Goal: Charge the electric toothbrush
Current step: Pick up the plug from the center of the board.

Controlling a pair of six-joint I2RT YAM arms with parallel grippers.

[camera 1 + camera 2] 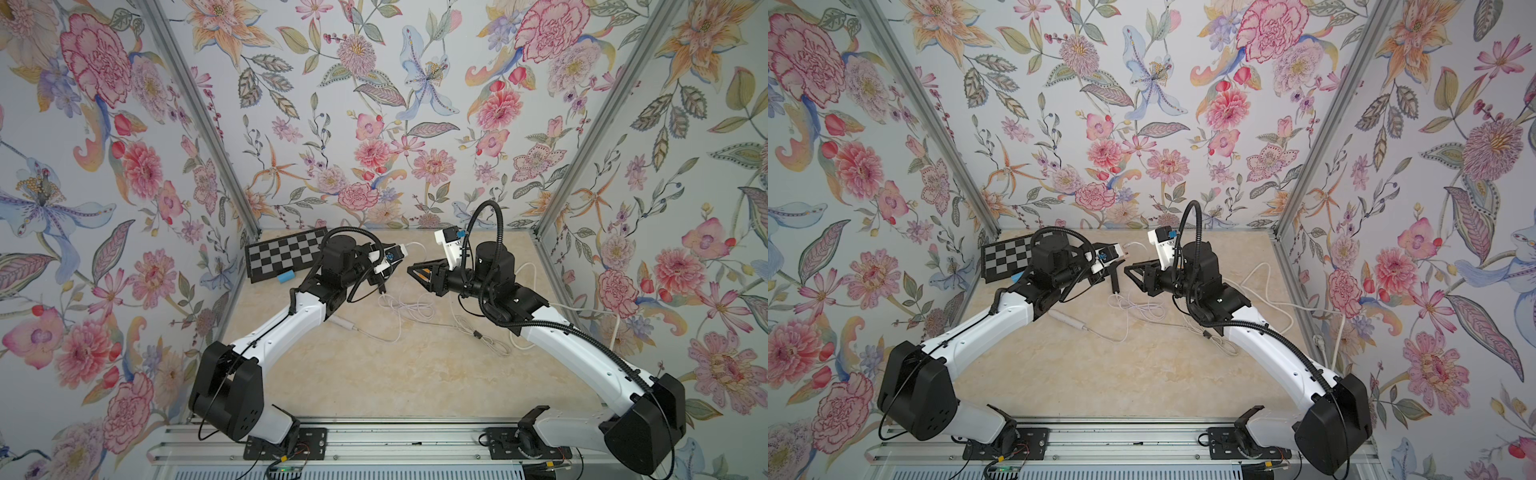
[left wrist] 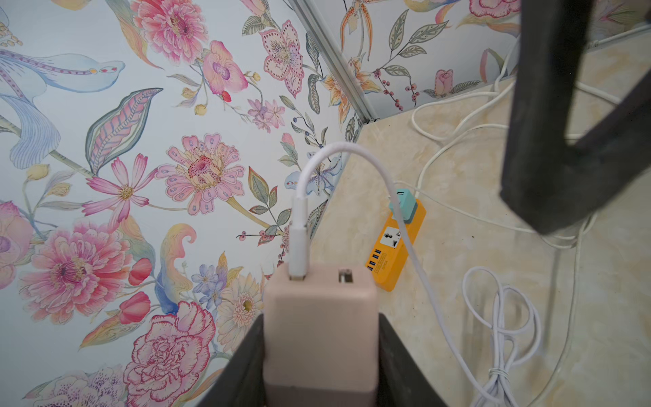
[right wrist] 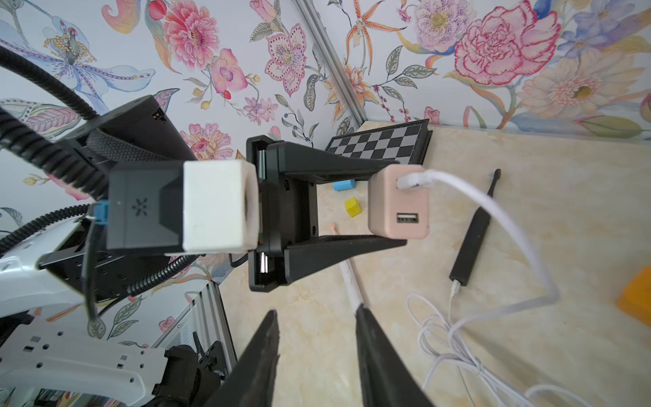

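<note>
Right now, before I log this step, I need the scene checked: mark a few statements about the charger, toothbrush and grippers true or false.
1. The left gripper holds the pink charger. True.
2. Both charger ports are occupied. False: the white cable fills one; the other port is free.
3. The black toothbrush lies on the table. True.
4. The charger sits in the orange power strip. False: it is held clear of it; a teal plug sits there.
5. The right gripper grips the cable. False: its jaws are apart and empty.
</note>
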